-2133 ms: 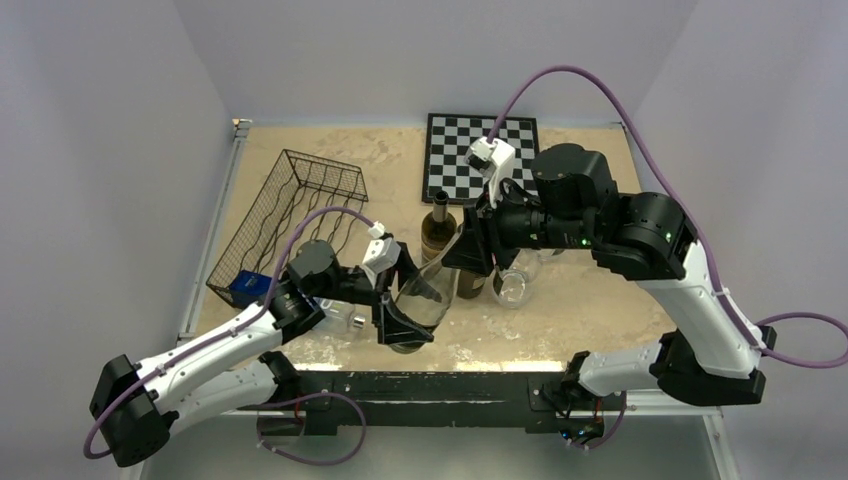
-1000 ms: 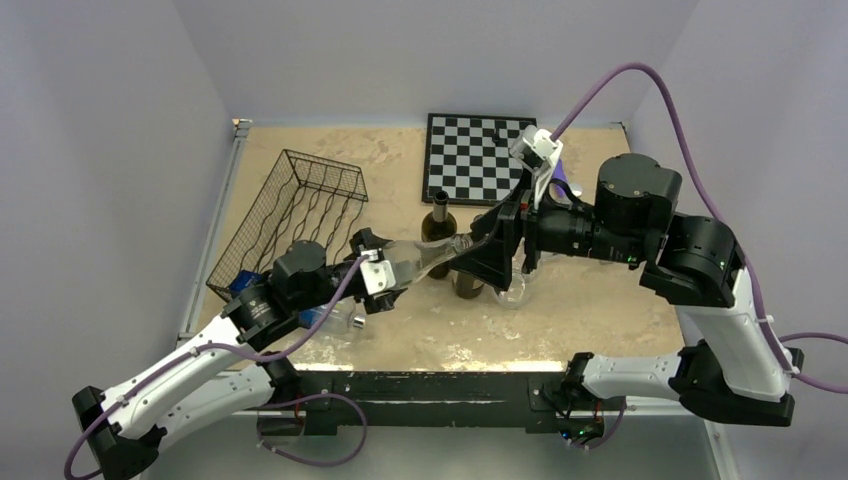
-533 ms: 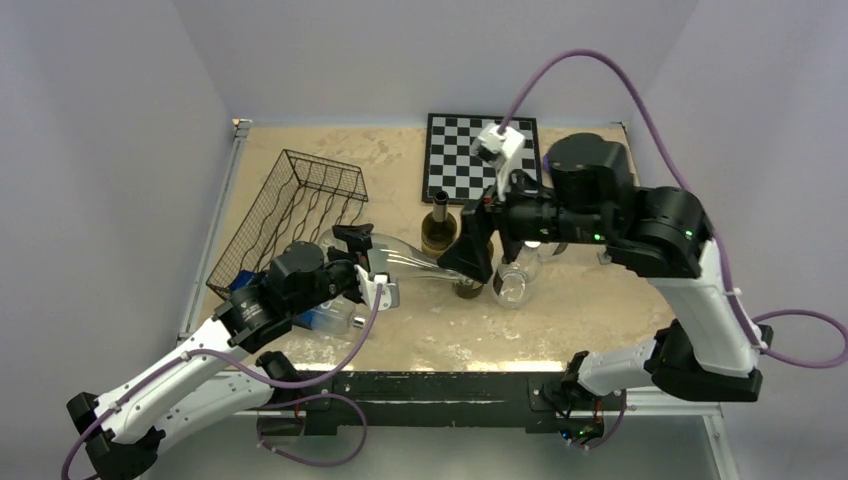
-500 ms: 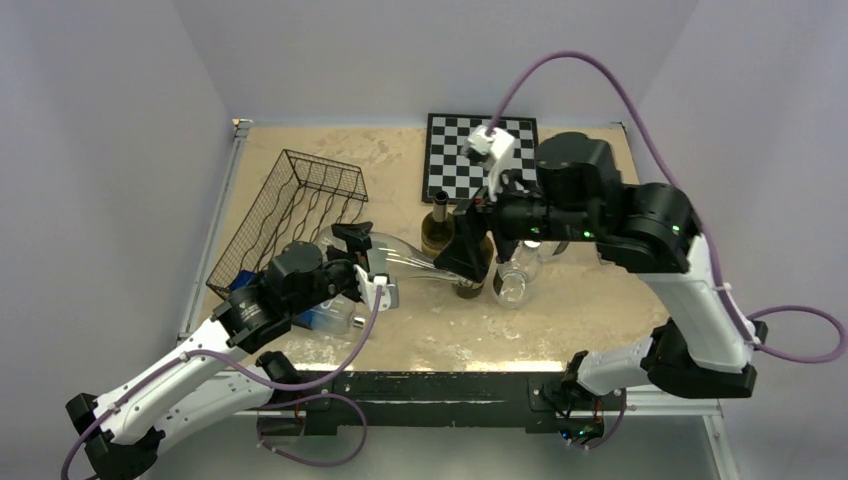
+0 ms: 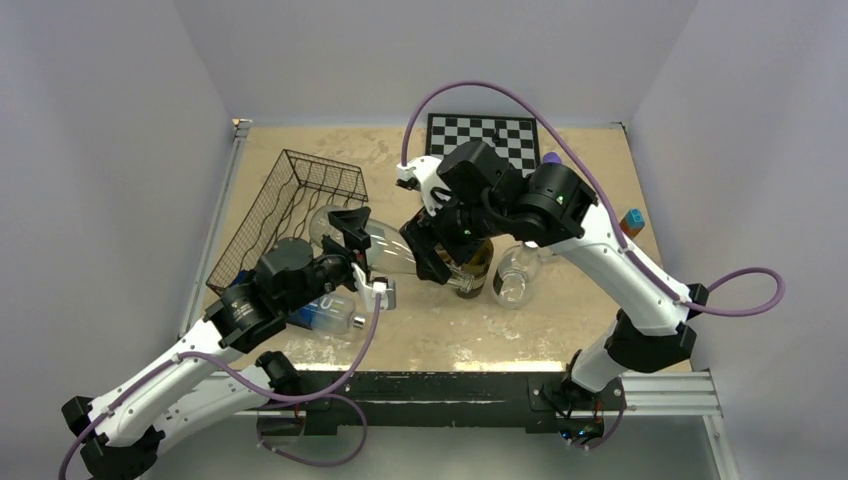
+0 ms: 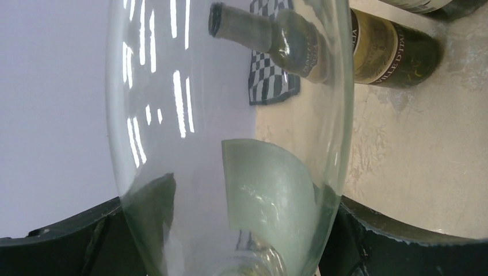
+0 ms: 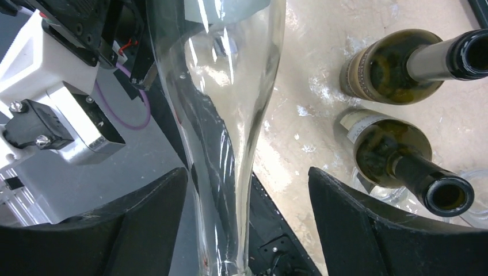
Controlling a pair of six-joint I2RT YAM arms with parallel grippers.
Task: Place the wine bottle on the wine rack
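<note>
A clear empty wine bottle (image 5: 372, 247) hangs tilted above the table, its base toward the black wire wine rack (image 5: 285, 215) and close to the rack's near right side. My left gripper (image 5: 362, 254) is shut on the bottle's body; in the left wrist view the glass (image 6: 230, 115) fills the space between both fingers. My right gripper (image 5: 432, 258) is at the neck. In the right wrist view its fingers (image 7: 149, 224) stand wide apart, with the neck (image 7: 224, 172) between them.
Two dark green bottles (image 7: 397, 66) (image 7: 397, 155) stand just right of the held bottle, with a clear glass bottle (image 5: 515, 275) beside them. A blue-labelled plastic bottle (image 5: 325, 310) lies under the left wrist. A chessboard (image 5: 490, 135) lies at the back.
The clear bottle has moved left, its base now near the rack. My right gripper has stayed near the neck. My left gripper keeps its hold.
</note>
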